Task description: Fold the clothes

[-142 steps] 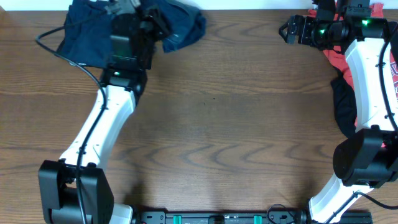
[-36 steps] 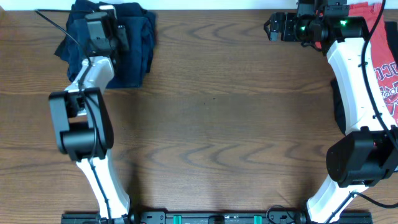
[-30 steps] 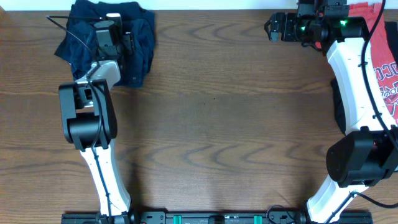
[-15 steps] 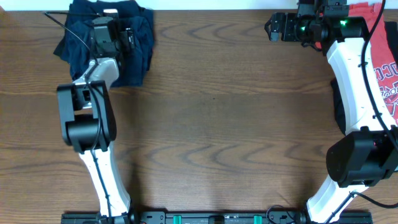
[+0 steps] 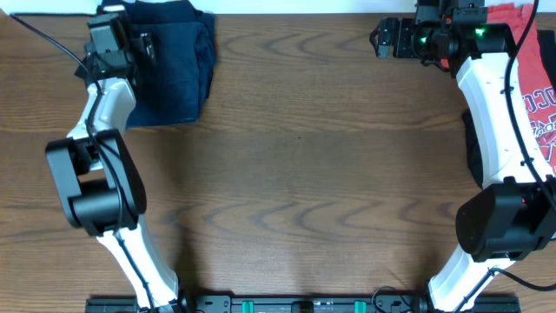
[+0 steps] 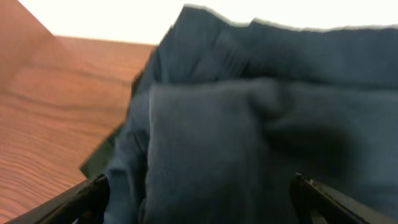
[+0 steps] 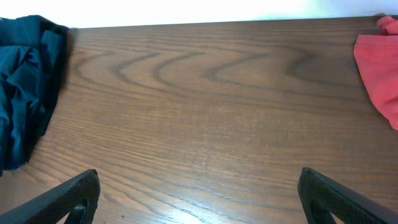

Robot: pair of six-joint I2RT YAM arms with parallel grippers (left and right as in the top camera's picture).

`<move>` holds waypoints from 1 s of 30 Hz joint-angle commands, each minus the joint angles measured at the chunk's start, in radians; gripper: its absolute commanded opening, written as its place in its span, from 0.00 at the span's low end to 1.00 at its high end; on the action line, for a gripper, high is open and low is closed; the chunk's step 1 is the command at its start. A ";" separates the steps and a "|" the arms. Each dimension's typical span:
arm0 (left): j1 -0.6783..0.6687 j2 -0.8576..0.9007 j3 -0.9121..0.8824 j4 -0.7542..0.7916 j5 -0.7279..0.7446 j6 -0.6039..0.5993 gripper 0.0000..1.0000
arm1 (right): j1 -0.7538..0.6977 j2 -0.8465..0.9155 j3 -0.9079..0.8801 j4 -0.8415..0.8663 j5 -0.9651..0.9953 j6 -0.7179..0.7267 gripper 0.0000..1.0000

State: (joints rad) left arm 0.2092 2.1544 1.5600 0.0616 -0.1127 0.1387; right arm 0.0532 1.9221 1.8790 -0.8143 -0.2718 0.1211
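Observation:
A navy garment point(image 5: 174, 65) lies folded in a rough rectangle at the table's far left corner. My left gripper point(image 5: 146, 48) hovers at its left edge, pointing across it. In the left wrist view the navy cloth point(image 6: 249, 124) fills most of the frame, and the left gripper point(image 6: 199, 196) is open, its fingertips point(image 6: 90, 193) wide apart with nothing pinched. My right gripper point(image 5: 380, 39) is open near the far right edge. In its wrist view the right gripper point(image 7: 199, 190) is above bare wood, with the navy garment point(image 7: 25, 87) far left and a red garment point(image 7: 379, 68) at the right.
A red printed garment point(image 5: 534, 87) and a dark one point(image 5: 476, 148) lie under and beside the right arm at the table's right edge. The wooden table point(image 5: 295, 174) stretches between the two arms. The far edge runs just behind the navy garment.
My left gripper has opened wider and swung left off the navy garment, which now lies flatter. The right arm has not moved.

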 commanded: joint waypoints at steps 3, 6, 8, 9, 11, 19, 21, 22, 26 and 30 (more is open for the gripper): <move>0.011 0.142 -0.006 0.071 -0.012 0.003 0.97 | 0.006 -0.003 0.002 -0.003 0.006 -0.014 0.99; 0.023 0.221 -0.006 0.117 -0.012 0.003 0.98 | 0.006 -0.003 0.002 -0.011 0.006 -0.014 0.99; 0.034 0.257 -0.006 0.119 -0.012 0.003 0.98 | 0.006 -0.003 0.002 -0.019 0.006 -0.020 0.99; 0.039 0.264 -0.006 0.113 -0.012 0.002 0.98 | 0.006 -0.003 0.002 -0.021 0.006 -0.025 0.99; 0.046 0.267 -0.006 0.098 -0.011 -0.010 0.98 | 0.006 -0.003 0.002 -0.025 0.007 -0.026 0.99; 0.048 0.126 -0.006 0.090 -0.011 -0.071 0.98 | 0.007 -0.003 0.002 0.003 -0.016 -0.026 0.99; 0.048 0.053 -0.006 0.056 -0.009 -0.117 0.98 | 0.006 -0.003 0.002 0.015 -0.017 -0.026 0.99; 0.048 0.019 -0.006 0.032 -0.003 -0.136 0.98 | 0.006 -0.003 0.003 0.021 -0.022 -0.026 0.99; 0.045 -0.152 -0.006 -0.145 0.035 -0.214 0.98 | 0.006 -0.013 0.027 0.024 -0.051 -0.048 0.99; 0.037 -0.301 -0.006 -0.322 0.210 -0.227 0.98 | 0.006 -0.052 0.057 0.009 -0.050 -0.090 0.99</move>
State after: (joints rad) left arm 0.2504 1.9663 1.5520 -0.2058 -0.0307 -0.0456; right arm 0.0528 1.9213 1.8908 -0.7979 -0.3016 0.0826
